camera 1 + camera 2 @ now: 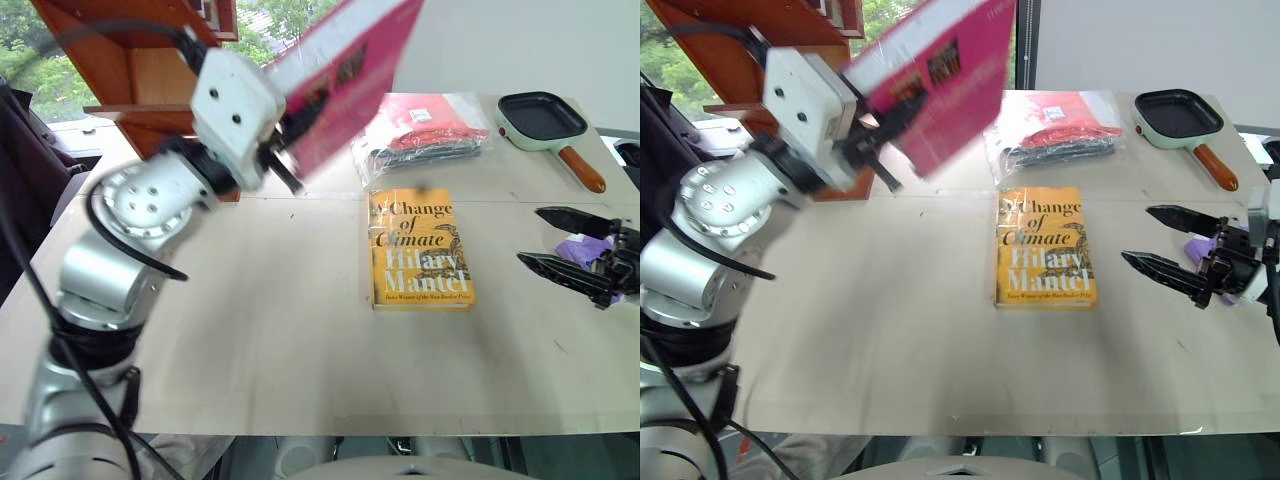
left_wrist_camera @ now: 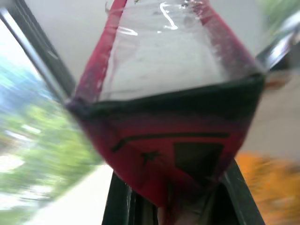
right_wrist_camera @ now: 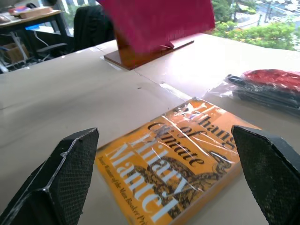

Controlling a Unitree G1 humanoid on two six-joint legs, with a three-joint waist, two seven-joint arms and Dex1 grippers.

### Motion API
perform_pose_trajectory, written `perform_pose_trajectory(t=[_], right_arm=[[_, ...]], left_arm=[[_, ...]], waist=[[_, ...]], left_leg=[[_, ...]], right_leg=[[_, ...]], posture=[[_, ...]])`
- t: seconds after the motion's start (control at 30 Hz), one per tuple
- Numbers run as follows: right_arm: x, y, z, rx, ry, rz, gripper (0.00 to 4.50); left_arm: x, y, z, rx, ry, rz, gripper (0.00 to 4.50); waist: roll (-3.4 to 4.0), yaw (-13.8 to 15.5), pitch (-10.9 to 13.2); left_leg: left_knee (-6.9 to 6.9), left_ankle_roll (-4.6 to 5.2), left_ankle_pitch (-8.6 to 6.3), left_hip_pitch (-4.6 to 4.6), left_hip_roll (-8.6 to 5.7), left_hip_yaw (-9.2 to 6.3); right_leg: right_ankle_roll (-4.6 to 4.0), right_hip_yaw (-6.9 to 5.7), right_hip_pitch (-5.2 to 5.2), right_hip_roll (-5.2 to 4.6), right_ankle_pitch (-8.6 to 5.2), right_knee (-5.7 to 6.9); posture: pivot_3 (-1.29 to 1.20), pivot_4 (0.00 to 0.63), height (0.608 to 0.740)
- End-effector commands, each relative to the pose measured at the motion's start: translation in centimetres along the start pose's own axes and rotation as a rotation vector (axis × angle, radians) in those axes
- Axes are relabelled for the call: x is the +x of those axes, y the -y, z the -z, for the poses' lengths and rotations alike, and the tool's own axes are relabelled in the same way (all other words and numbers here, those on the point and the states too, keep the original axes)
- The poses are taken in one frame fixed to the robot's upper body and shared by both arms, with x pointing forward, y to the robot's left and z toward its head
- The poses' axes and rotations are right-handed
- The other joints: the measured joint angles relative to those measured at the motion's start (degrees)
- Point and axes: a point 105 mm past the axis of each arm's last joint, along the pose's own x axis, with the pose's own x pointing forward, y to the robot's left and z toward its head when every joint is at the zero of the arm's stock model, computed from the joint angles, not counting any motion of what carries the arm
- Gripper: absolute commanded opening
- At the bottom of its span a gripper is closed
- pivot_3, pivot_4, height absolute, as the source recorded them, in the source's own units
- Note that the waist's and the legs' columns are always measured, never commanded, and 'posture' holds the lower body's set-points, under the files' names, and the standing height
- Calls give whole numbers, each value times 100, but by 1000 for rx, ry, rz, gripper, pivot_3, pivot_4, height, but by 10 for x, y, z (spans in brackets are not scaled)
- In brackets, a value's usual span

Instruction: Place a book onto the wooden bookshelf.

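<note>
Currently the left claw is clamped on a lower corner of the book, which is raised off the tabletop and tilted, just in front of the wooden bookshelf. Risk: with so small a corner hold, the glossy cover could slip or pivot in the grip, or the free edge could catch a slanted panel on the way in. The right claw hangs with fingers apart beside the yellow book, holding nothing.
</note>
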Motion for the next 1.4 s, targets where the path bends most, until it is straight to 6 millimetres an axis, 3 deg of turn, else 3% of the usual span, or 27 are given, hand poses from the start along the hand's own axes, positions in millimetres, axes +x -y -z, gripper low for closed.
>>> perform_pose_trajectory(t=[0.03, 0.13, 0.23, 0.57, 0.77, 1.0, 1.2, 1.4], right_arm=[[8, 4, -8, -22, 39, -31, 4500], [15, 8, -10, -14, 68, -45, 4500], [19, 9, -10, -16, 76, -61, 4500], [27, 15, -11, -23, 104, -90, 4500], [30, 17, -19, -16, 170, -84, 4500], [38, 16, -51, -32, 350, -91, 4500], [44, 9, -71, -1, 445, -120, 4500], [47, 10, -69, 29, 420, -119, 4500]], left_arm=[[-2, -30, -11, 420, -60, -59, 178], [-11, -44, 4, 650, -200, -54, 178], [-20, -46, 20, 726, -300, -17, 178], [-43, -70, 52, 730, -567, 37, 178], [-46, -74, 74, 707, -658, 83, 178], [-32, -69, 109, 683, -754, 163, 178], [-28, -74, 115, 684, -806, 218, 178], [-22, -87, 104, 749, -813, 251, 178]], waist=[[-4, -14, 4], [-2, -15, 8], [3, -22, 12], [-13, -32, 29], [-13, -85, 29], [-12, -132, 29], [-11, -146, 29], [-12, -144, 29]], left_leg=[[1, 0, 0, -7, 0, -2], [-3, 0, 0, -18, -2, -2], [-8, 0, 0, -19, -1, -3], [5, 2, -1, -30, -1, -15], [10, 2, -1, -29, -1, -14], [13, 2, -1, -28, -4, -13], [11, 2, -1, -36, -4, -11], [15, 2, 0, -36, -4, -7]], right_leg=[[1, -3, -5, 0, 0, -4], [2, -2, -16, -4, 1, -9], [2, -3, -18, -4, 1, -10], [2, -18, -24, -7, 1, 2], [2, -17, -25, -7, 1, 11], [3, -17, -26, -6, 1, 18], [3, -13, -43, -6, 2, 24], [3, -11, -44, -7, 2, 31]], posture=[[0, 150, 720], [0, 150, 720], [0, 150, 720], [0, 150, 720], [0, 150, 720], [0, 150, 720], [0, 150, 720], [0, 150, 720]])
